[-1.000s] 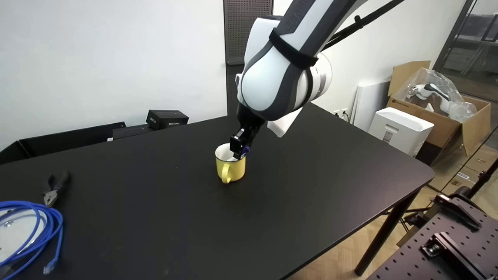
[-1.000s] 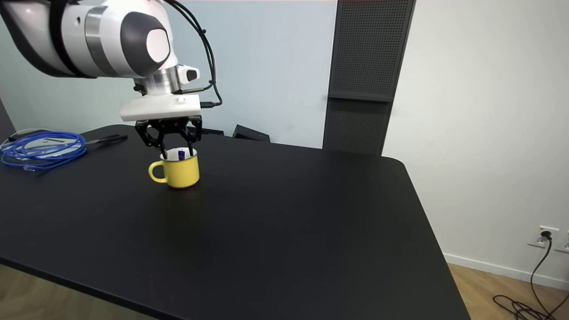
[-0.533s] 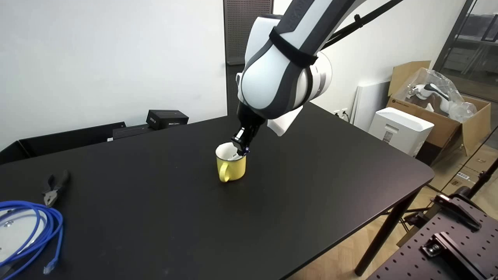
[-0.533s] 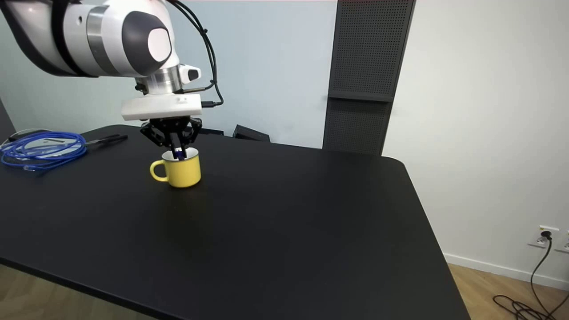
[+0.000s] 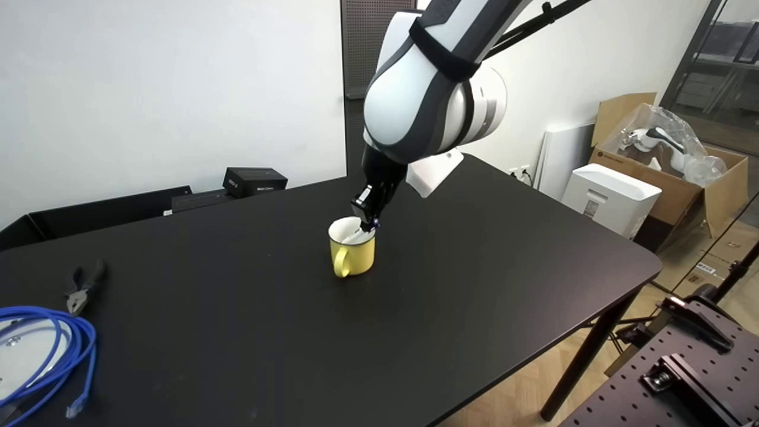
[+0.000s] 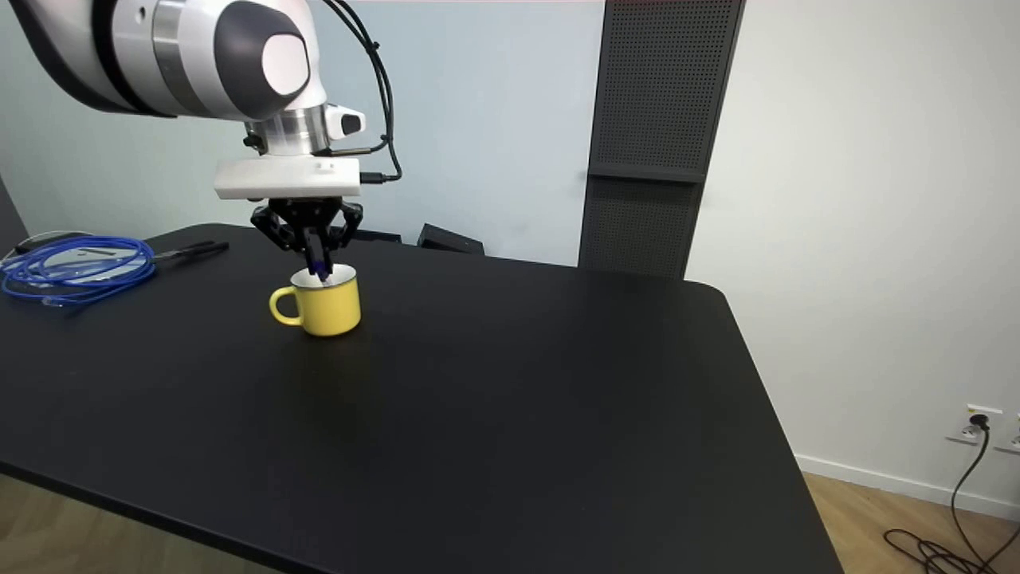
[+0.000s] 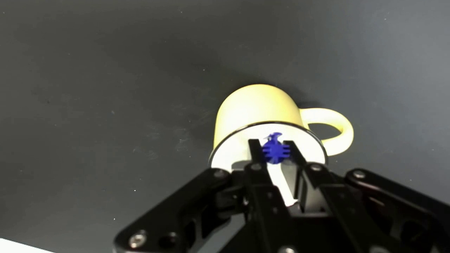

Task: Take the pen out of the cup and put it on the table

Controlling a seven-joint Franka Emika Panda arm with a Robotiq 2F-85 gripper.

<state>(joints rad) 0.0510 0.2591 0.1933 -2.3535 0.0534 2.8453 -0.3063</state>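
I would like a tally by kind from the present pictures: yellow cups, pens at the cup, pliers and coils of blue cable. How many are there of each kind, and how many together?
Yellow cup: 1
Pen at the cup, held in the gripper: 1
Pliers: 1 pair
Coil of blue cable: 1
Total: 4

A slim white pen (image 7: pixel 280 181) with a dark blue cap is pinched at the cap, tilted at the cup's (image 6: pixel 328 309) mouth; its white body slants down inside, and whether the lower end touches cannot be told. The squat yellow cup, white inside with a thin dark rim and loop handle, stands upright on the matte black bench (image 6: pixel 558 399).
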